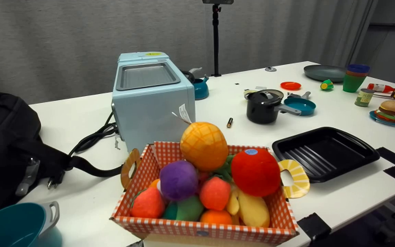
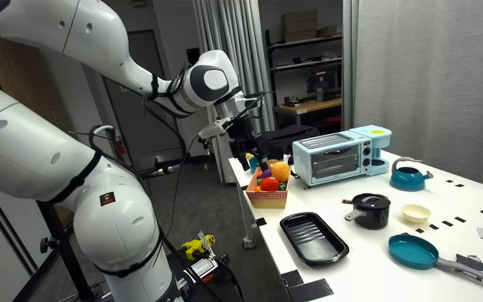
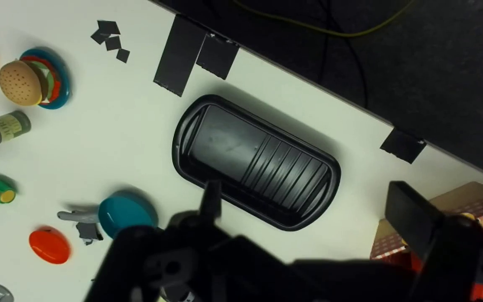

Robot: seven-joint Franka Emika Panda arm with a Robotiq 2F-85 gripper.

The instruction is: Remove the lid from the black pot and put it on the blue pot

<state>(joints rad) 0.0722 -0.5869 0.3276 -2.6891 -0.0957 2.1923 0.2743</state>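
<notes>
The lid (image 1: 265, 97) sits on the black pot (image 1: 261, 114), dark and round with a handle on top. In another exterior view the lid (image 2: 371, 201) also covers the black pot (image 2: 374, 219), whose grey handle points sideways. For the blue pot, a shallow blue pan (image 2: 413, 251) with a long grey handle stands nearby; a deep blue vessel (image 1: 12, 223) with a grey side handle stands front left. I cannot tell which is meant. My gripper (image 3: 306, 186) is open and holds nothing, high above the table. It hides nearly all of the black pot in the wrist view.
A black grill pan (image 3: 250, 155) lies below the fingers. The basket of plush fruit (image 2: 268, 202) stands near the table edge, beside the light-blue oven (image 2: 329, 161). A kettle (image 2: 409, 179), a cream bowl (image 2: 416, 213) and a red plate (image 1: 290, 85) surround the black pot's area.
</notes>
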